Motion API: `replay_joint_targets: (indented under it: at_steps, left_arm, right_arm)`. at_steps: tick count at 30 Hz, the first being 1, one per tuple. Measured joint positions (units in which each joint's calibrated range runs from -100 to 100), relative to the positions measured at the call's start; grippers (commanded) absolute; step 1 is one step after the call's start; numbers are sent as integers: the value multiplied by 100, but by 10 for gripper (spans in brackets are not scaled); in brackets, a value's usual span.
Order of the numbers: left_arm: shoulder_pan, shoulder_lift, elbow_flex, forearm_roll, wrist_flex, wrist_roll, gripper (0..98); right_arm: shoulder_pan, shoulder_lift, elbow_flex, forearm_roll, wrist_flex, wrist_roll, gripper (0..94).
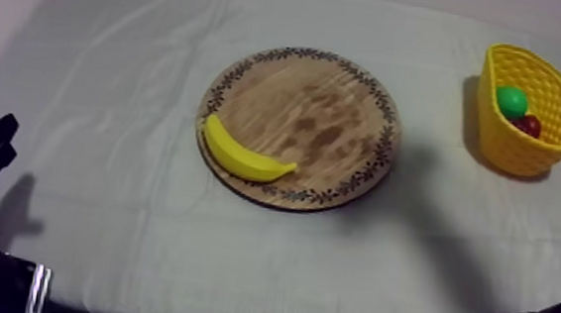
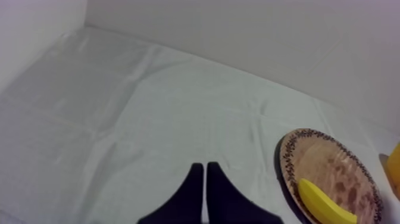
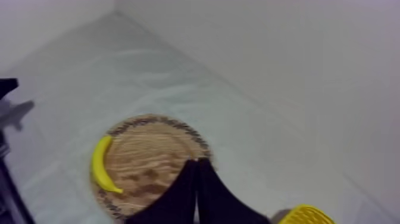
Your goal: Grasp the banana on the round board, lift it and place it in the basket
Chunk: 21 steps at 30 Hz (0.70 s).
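I see the wooden board lying flat in the middle of the table, on the grey-white cloth. The banana lies on the board, along its rim on the side toward the table's near left corner. Its curved back follows the rim and one tip points to the board's centre. Nothing touches the banana.

The yellow basket stands near the far right corner of the table, well apart from the board. Inside it are a green fruit and, just beside it, a small red fruit.

My left gripper is clenched on nothing, its two black fingers lying together as a narrow wedge. It sits above the cloth at the near left edge of the table, to the side of the board. My right gripper is also closed with nothing between the fingers. From its wrist camera the wedge points toward the board and the banana, with the basket just beside it.
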Motion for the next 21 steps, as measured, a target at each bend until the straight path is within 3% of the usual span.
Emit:
replay_joint_targets:
  at_steps: [4,7,14,21]
  left_arm:
    - [0,0,0,0,0,0,1]
    - [0,0,0,0,0,0,1]
    - [0,0,0,0,0,0,1]
    - [0,0,0,0,0,0,1]
  right_arm:
    - [-805,682,-789,280,1212,-274,2]
    - [-1301,1127,-799,466,1704,-446,2]
    - [-2004,2100,-470,581,1592,-865,8]
    - [-2147,3048,-885,700,1130,-1259,11]
